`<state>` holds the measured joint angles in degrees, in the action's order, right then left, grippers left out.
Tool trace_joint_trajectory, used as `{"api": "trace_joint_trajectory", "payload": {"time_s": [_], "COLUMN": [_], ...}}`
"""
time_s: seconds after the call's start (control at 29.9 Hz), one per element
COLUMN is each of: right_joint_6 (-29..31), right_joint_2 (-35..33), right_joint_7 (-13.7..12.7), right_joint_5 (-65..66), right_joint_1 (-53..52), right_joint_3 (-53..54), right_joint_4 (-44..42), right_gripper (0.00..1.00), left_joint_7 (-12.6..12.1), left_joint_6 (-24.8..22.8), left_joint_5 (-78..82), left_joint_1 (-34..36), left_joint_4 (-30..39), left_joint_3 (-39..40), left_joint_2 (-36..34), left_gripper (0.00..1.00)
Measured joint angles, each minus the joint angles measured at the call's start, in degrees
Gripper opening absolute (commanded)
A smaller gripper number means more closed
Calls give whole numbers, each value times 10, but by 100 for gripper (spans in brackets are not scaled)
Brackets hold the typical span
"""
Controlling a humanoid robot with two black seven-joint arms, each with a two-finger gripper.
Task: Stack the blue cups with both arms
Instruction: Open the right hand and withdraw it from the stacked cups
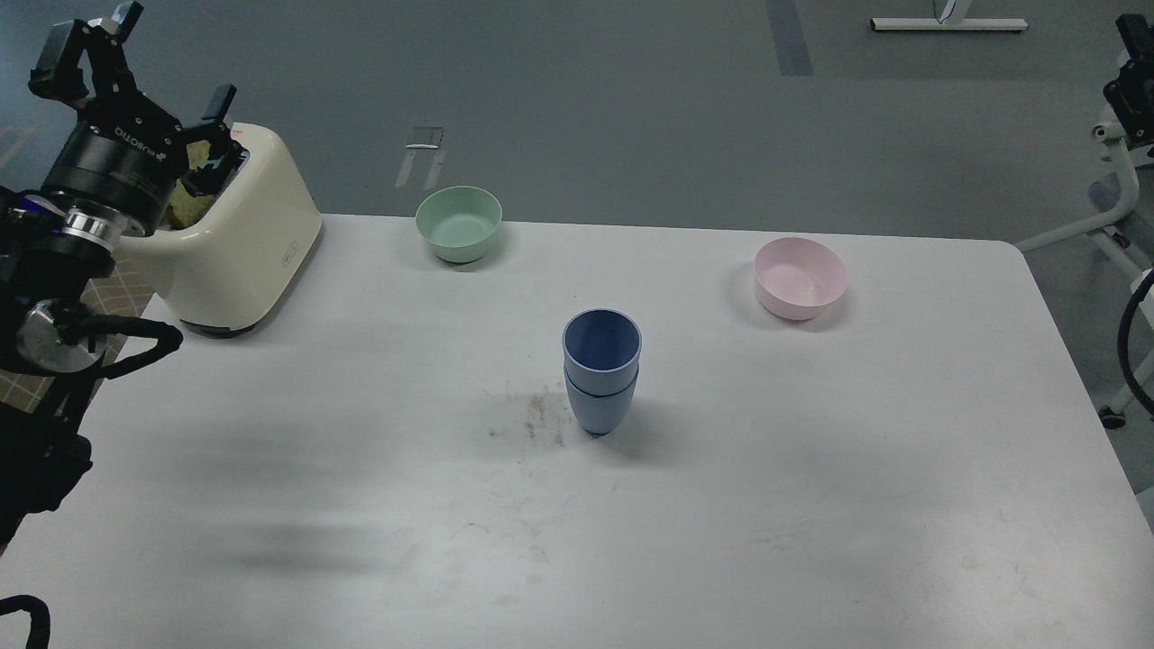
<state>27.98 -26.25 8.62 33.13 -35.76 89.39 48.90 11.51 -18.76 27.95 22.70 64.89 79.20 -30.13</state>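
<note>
at the far left the left gripper (149,59) is raised above the table's edge, its two fingers spread apart and holding nothing. just behind it stands a cream toaster (243,243) on the white table (811,505). further right, near the back edge, sits a mint-green bowl (459,223). at the table's middle the blue cups (601,370) stand upright, one nested inside the other, beside a dark smudge (532,416). right of them and further back rests a pink bowl (801,278). at the far right edge only a dark part of the right arm (1132,86) shows; i cannot tell its jaw state.
</note>
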Motion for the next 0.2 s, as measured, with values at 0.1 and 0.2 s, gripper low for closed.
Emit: {"api": "trace_joint_trajectory", "payload": {"time_s": [0.1,0.2], "right_joint_6": [0,0], "right_joint_2": [1,1], "right_joint_7": [1,1], "right_joint_5": [-38,-45], "right_joint_1": [11,15], "right_joint_3": [0,1], "right_joint_4": [-5,-5], "right_gripper": [100,100], "left_joint_7": [0,0], "left_joint_6": [0,0], "left_joint_5": [1,1], "left_joint_1": [5,7], "left_joint_4": [-2,-2], "left_joint_3": [0,0], "left_joint_2": [1,4], "left_gripper": [98,98]}}
